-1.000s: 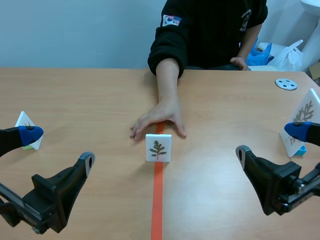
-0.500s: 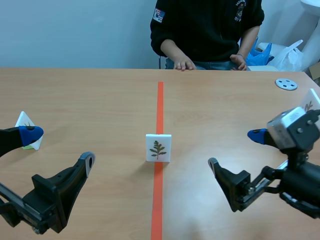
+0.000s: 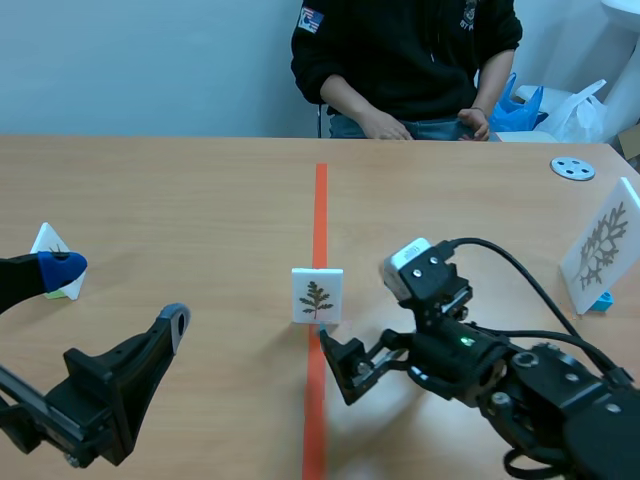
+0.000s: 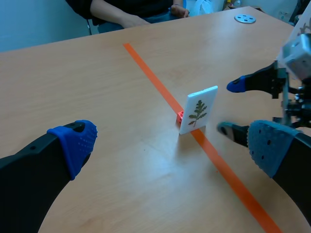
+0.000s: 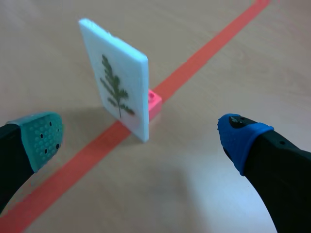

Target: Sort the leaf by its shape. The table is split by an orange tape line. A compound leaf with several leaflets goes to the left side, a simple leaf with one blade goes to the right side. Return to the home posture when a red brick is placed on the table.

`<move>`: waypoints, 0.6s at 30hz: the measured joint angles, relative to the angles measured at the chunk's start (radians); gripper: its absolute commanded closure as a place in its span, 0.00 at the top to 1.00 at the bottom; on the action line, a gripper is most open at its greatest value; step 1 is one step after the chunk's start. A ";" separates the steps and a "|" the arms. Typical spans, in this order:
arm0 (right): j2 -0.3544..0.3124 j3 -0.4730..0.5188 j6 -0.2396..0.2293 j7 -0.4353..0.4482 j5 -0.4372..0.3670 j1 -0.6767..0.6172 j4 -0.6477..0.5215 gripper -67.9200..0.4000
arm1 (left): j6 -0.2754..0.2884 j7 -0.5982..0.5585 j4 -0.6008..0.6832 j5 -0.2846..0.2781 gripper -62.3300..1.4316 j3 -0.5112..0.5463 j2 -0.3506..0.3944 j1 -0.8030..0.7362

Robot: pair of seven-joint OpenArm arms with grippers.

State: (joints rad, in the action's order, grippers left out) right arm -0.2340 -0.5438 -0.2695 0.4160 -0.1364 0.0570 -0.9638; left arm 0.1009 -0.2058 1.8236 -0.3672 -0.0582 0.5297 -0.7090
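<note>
Now: leaf card (image 3: 317,295) at the desk's (image 3: 180,200) middle

It stands upright on a pink base (image 5: 154,103) over the orange tape line (image 3: 320,200). It is likely light, stiff and easily toppled, so pinch its side edges. Right hand (image 4: 232,107) gapes just before it; left hand (image 4: 170,145), open too, sits well apart.

Right hand (image 5: 141,136) black — pads (image 5: 41,138) teal, blue; cables (image 3: 483,240) black
</note>
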 measured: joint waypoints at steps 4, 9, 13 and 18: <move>0.054 -0.043 0.031 0.002 0.017 0.061 0.058 0.99 | 0.000 0.000 0.000 0.000 1.00 0.000 0.000 0.000; 0.103 -0.073 0.051 0.002 0.025 0.101 0.119 0.99 | 0.000 0.000 0.000 0.000 1.00 0.000 0.000 0.000; 0.109 -0.099 0.061 0.002 0.025 0.099 0.127 0.93 | 0.000 0.000 0.000 0.000 1.00 0.000 0.000 0.000; 0.109 -0.113 0.061 0.003 0.040 0.097 0.127 0.69 | 0.000 0.000 0.000 0.000 1.00 0.000 0.000 0.000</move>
State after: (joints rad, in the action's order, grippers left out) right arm -0.1253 -0.6571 -0.2081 0.4187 -0.0963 0.1539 -0.8368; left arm 0.1009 -0.2058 1.8236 -0.3672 -0.0582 0.5297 -0.7090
